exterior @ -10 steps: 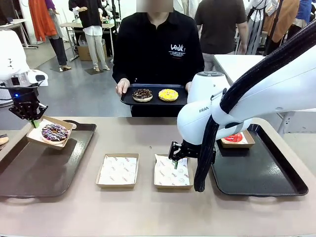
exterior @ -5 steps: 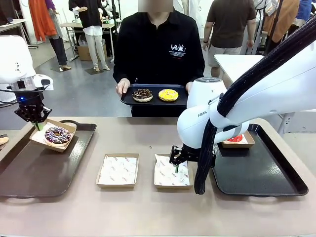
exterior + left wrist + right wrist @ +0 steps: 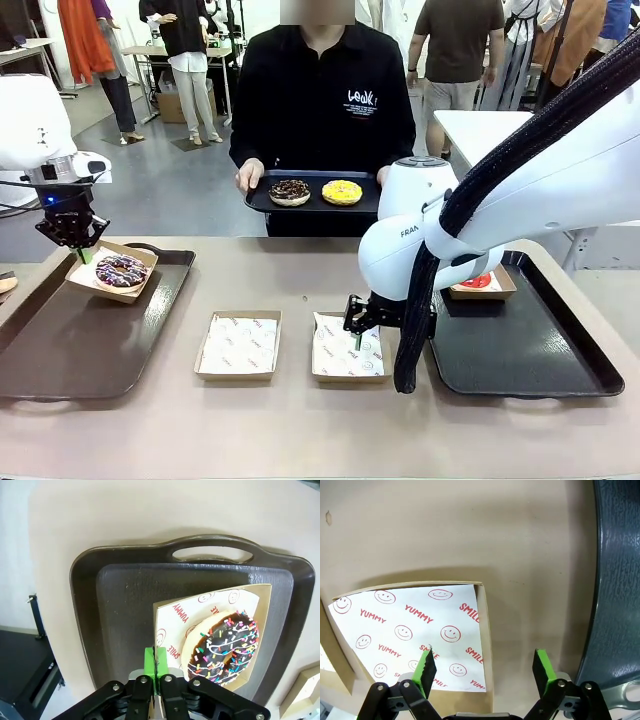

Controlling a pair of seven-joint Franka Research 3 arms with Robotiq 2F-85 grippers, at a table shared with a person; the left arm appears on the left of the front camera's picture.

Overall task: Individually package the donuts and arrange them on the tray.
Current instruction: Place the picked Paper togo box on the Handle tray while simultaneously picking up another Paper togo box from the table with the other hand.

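My left gripper (image 3: pixel 80 250) is shut on the edge of a cardboard box (image 3: pixel 93 272) holding the purple sprinkled donut (image 3: pixel 121 270), tilted over the far left corner of the brown tray (image 3: pixel 80 345). In the left wrist view the green pads (image 3: pixel 150 661) pinch the box rim (image 3: pixel 167 617) beside the donut (image 3: pixel 222 647). My right gripper (image 3: pixel 357 335) hangs open over an empty lined box (image 3: pixel 347 352), and its fingers (image 3: pixel 426 666) straddle that box's edge (image 3: pixel 485 625). A red donut (image 3: pixel 476 281) sits boxed on the black right tray (image 3: pixel 530 355). The person holds a small tray (image 3: pixel 312 203) with the chocolate donut (image 3: pixel 289 190) and the yellow donut (image 3: pixel 341 191).
A second empty lined box (image 3: pixel 238 345) lies on the table between the two trays. The brown tray's handle (image 3: pixel 212 556) is at its far end. My right arm's bulky white link (image 3: pixel 430 235) reaches over the table's middle. People stand in the background.
My left gripper has carried the boxed purple donut slightly right and down. The right gripper has stayed over the empty box.
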